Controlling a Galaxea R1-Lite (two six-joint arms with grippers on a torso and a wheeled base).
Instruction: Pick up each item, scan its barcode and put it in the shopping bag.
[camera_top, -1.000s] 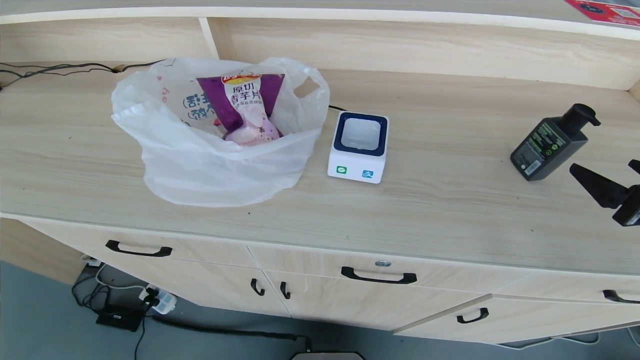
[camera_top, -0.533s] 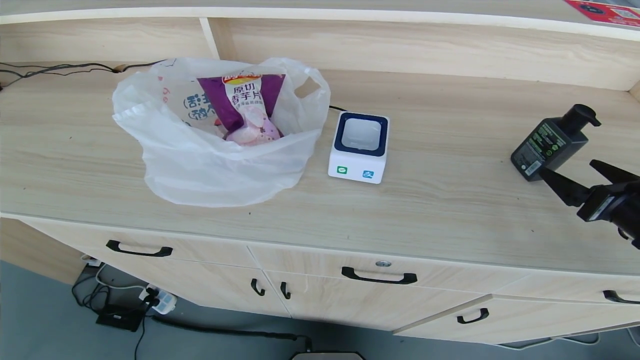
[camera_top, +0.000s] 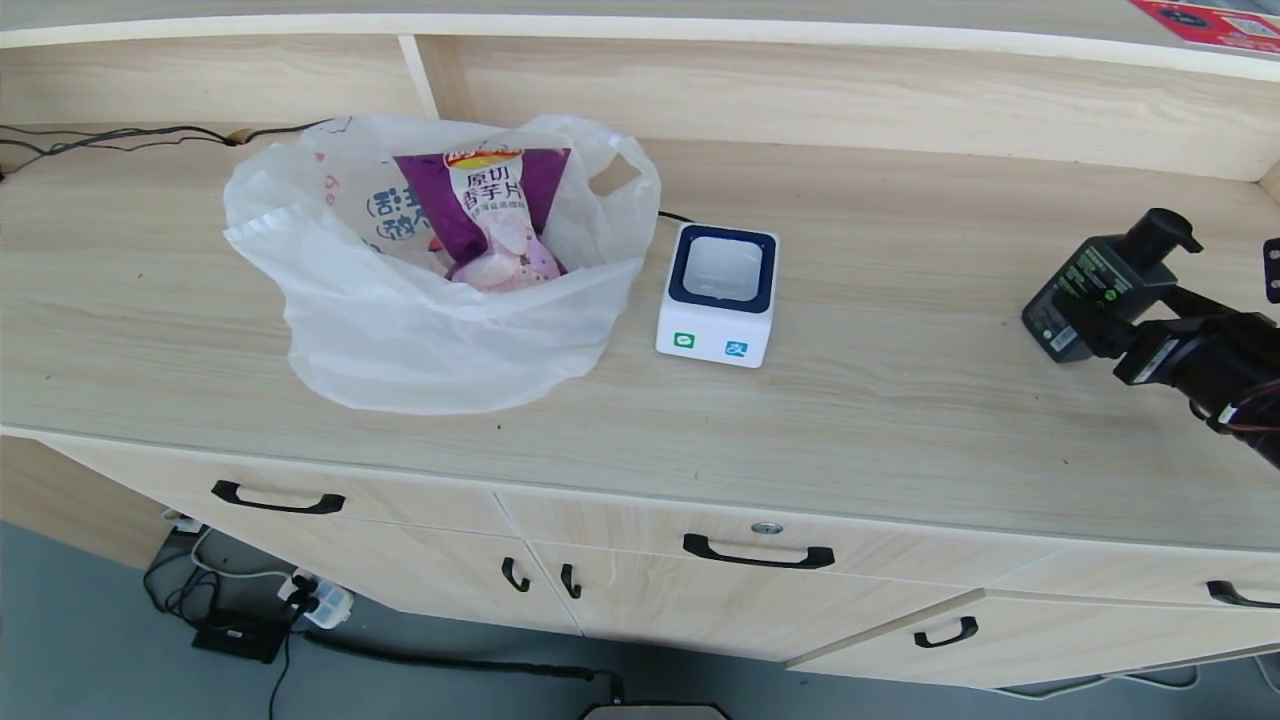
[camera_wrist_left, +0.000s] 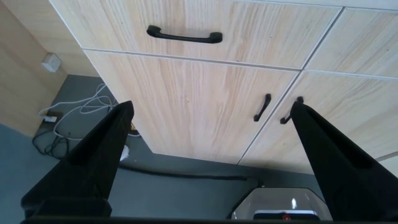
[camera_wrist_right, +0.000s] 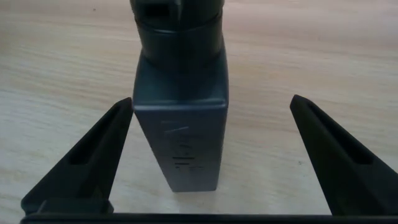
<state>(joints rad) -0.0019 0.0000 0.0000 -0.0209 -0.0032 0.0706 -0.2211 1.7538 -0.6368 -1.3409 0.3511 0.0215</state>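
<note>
A dark pump bottle (camera_top: 1085, 285) rests on the wooden counter (camera_top: 900, 420) at the far right. My right gripper (camera_top: 1125, 312) is open, with one finger on each side of the bottle's body. The right wrist view shows the bottle (camera_wrist_right: 180, 124) off-centre in the right gripper (camera_wrist_right: 211, 102), close to the left finger, with a wide gap to the right one. A white shopping bag (camera_top: 430, 330) stands at the left and holds a purple chip packet (camera_top: 500, 200). The white barcode scanner (camera_top: 718, 295) sits just right of the bag. My left gripper (camera_wrist_left: 211, 106) hangs open below the counter, facing the drawer fronts.
A raised wooden ledge (camera_top: 800, 90) runs along the back of the counter. Cables (camera_top: 120, 135) lie at the back left. Drawers with black handles (camera_top: 757, 552) sit below the front edge. Bare counter lies between the scanner and the bottle.
My right gripper has come in from the right edge toward the bottle and now straddles it, still open. The bag, scanner and bottle have not moved.
</note>
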